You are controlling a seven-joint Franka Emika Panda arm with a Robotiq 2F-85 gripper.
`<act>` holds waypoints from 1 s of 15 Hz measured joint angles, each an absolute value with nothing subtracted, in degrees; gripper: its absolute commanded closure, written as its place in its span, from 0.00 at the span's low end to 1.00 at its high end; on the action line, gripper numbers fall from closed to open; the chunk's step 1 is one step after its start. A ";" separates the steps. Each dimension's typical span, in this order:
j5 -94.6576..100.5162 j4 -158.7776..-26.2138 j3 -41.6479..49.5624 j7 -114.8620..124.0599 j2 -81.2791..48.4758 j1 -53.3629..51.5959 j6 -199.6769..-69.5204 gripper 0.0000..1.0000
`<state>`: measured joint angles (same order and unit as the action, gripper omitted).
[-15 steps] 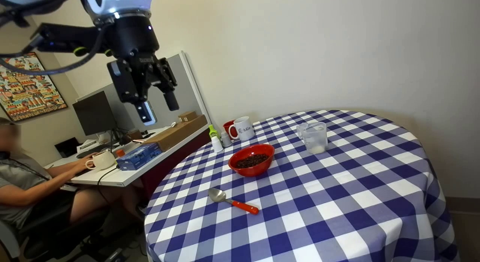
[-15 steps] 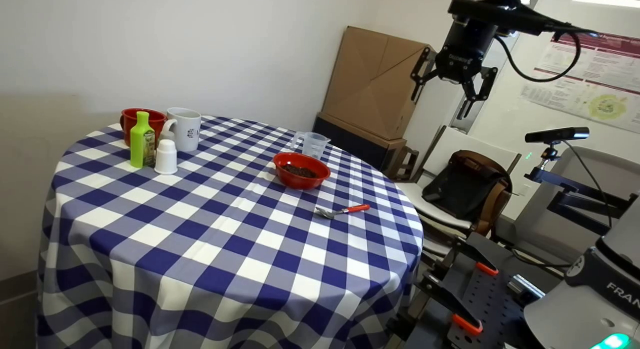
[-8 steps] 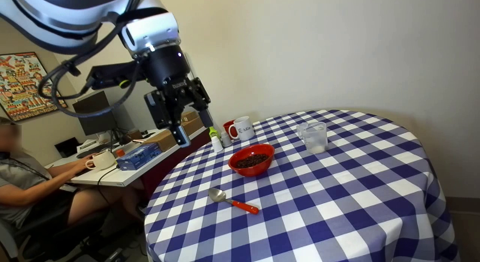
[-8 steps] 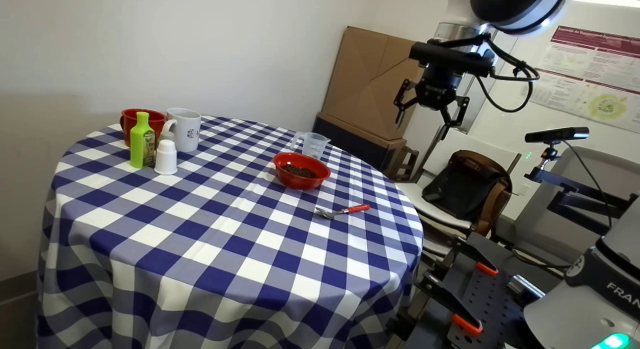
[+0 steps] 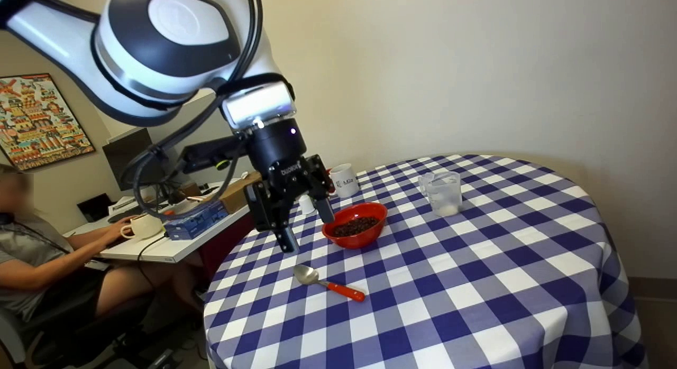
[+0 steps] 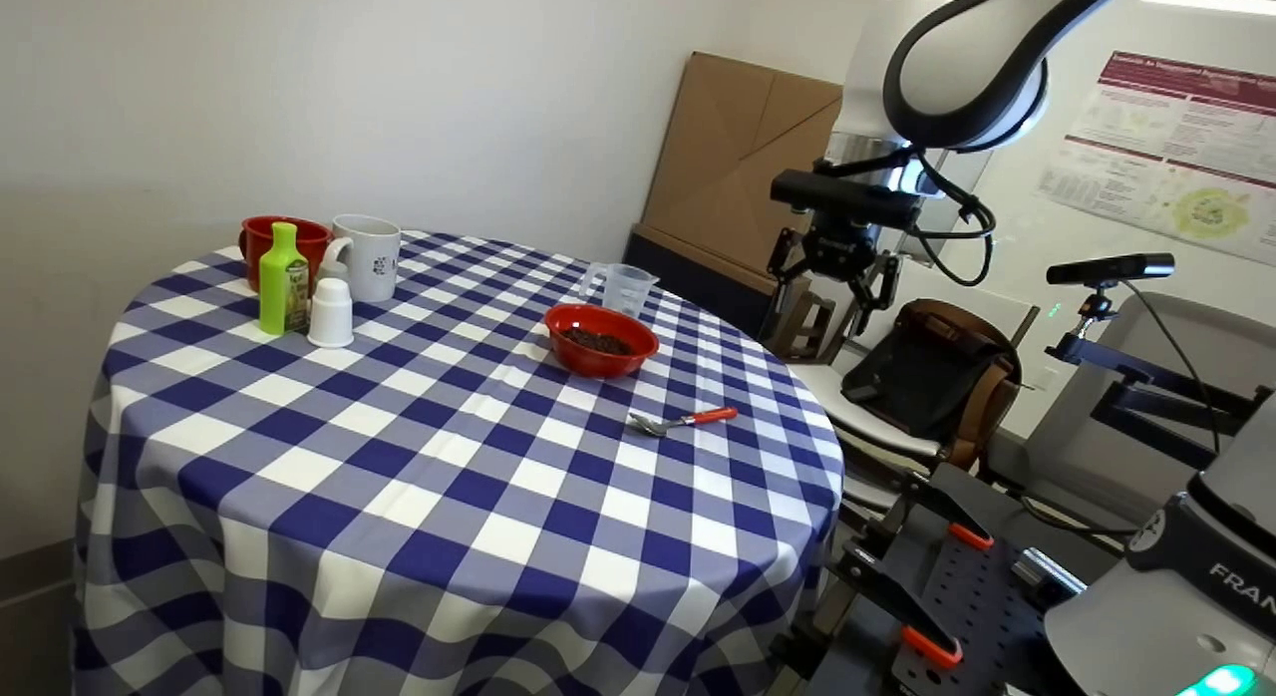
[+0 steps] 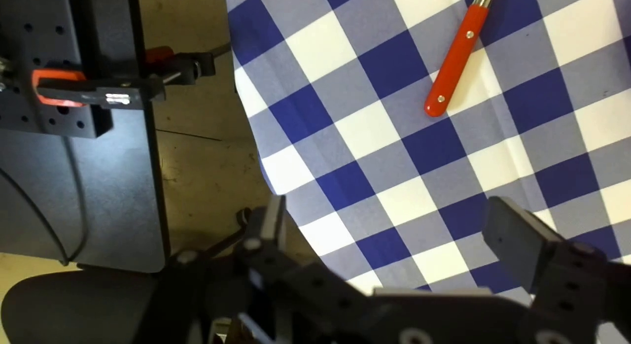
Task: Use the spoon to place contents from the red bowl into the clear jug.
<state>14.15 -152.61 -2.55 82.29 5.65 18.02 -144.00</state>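
My pincer (image 5: 309, 234) hangs in the air, fingers spread, as the spoon (image 5: 339, 289) lies on the checked cloth (image 5: 476, 305).
The bowl (image 5: 365, 240), with dark contents (image 5: 355, 226) inside, sits between the spoon and the upright jug (image 5: 445, 192), all three apart on the cloth. In the wrist view, the spoon's red handle (image 7: 456, 63) shows beyond my parted fingertips, well apart from them. In an exterior view, a white mug (image 6: 375, 265), a red cup (image 6: 311, 239) and a green bottle (image 6: 276, 295) stand close together near the cloth's edge; in an exterior view, a person (image 5: 26, 258) sits at a cluttered white desk (image 5: 174, 248).
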 measured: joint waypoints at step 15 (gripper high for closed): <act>15.58 -144.30 8.85 87.64 -15.37 1.43 -157.21 0.00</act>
<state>15.58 -144.30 8.85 87.64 -15.37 1.43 -157.21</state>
